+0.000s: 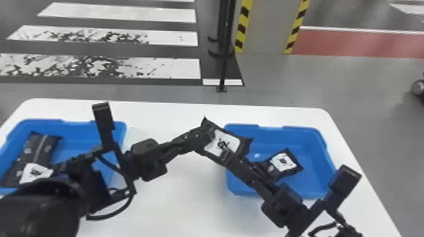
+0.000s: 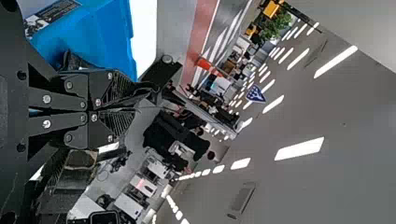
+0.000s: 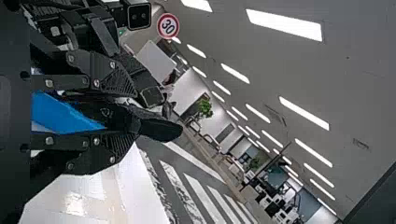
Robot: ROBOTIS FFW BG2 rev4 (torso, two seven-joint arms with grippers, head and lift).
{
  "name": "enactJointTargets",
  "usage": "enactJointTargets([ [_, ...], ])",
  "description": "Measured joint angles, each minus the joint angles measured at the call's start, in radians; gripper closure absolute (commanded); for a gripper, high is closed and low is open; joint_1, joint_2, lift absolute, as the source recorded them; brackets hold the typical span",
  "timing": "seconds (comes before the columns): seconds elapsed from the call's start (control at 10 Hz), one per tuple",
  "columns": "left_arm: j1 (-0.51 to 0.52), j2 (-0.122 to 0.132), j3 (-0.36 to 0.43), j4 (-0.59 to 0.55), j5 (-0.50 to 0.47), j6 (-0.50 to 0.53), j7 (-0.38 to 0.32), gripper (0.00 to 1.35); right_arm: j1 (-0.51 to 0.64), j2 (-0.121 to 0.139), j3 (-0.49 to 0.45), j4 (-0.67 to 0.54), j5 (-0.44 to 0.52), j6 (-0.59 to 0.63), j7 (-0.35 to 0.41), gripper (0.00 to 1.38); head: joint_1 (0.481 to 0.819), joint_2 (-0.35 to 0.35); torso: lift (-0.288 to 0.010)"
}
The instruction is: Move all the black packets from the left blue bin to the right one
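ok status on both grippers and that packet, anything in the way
Left gripper shut on black packet, at right bin's left edge. Right gripper open around packet. Another packet inside bin, seemingly not blocking.

Table (image 1: 176, 116): left bin (image 1: 74, 126) set at left, right bin (image 1: 284, 130) at right, bare tabletop left between | left-bin packet (image 1: 39, 148) laid along left side | right-bin packet (image 1: 284, 162) laid near middle | raised packet (image 1: 235, 138) held between bins, near right bin's left edge | post (image 1: 223, 63) placed on floor behind table
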Motion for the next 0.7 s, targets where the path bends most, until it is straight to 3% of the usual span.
enactJointTargets([
  [0.1,0.0,0.0,-0.002,0.0,0.004,-0.004,0.004,1.1,0.0,0.0,0.004,0.0,0.003,-0.007,0.0,1.27,0.695,-0.096,-0.15],
  [0.3,0.026,-0.007,0.005,0.002,0.049,-0.023,0.047,0.3,0.0,0.0,0.005,0.0,0.011,-0.017,0.0,1.27,0.695,-0.093,-0.15],
  [0.4,0.051,-0.015,0.027,0.001,0.064,-0.03,0.052,0.1,-0.002,-0.001,0.0,0.0,0.02,-0.02,0.0,1.27,0.695,-0.09,-0.15],
  [0.7,0.141,-0.019,0.126,-0.041,0.07,-0.093,0.05,0.12,-0.053,-0.014,-0.059,0.047,0.082,-0.021,-0.006,1.27,0.695,-0.065,-0.15],
])
